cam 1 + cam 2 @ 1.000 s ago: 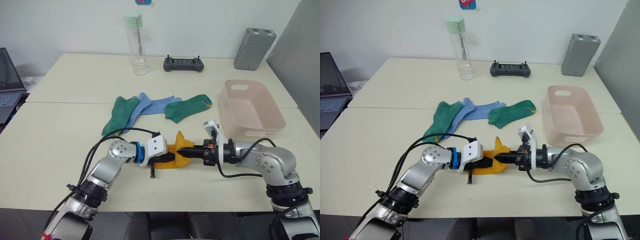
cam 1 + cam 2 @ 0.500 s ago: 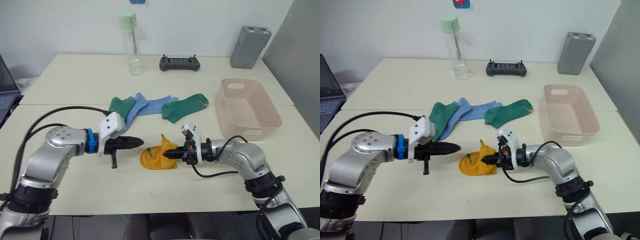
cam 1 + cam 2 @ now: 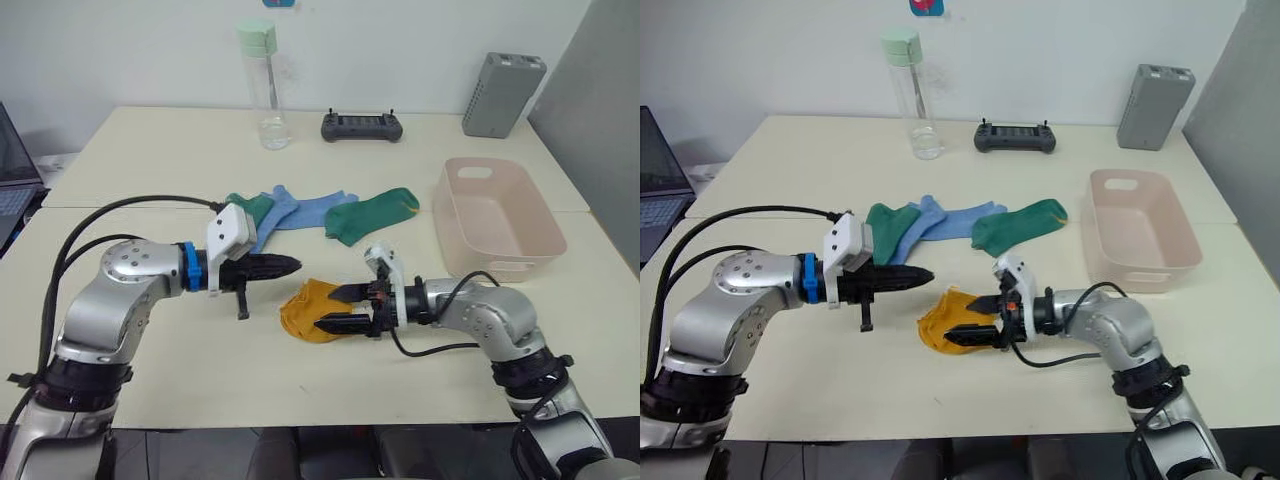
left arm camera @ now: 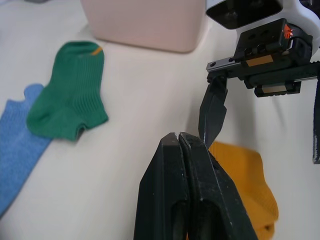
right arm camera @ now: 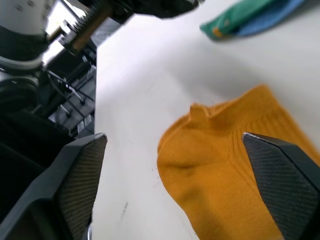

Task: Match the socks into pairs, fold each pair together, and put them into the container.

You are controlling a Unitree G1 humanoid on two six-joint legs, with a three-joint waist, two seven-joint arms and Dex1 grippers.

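We see the folded mustard-yellow socks (image 3: 308, 309) lying on the bench (image 3: 150, 160) left of the pink container (image 3: 497, 218) — right gripper (image 3: 338, 308) released beside them, left gripper (image 3: 287, 265) clenched, empty.

Silver-grey jointed arms, blue ring at left wrist, white wrist housings, black cables (looping loose), black claw fingers.
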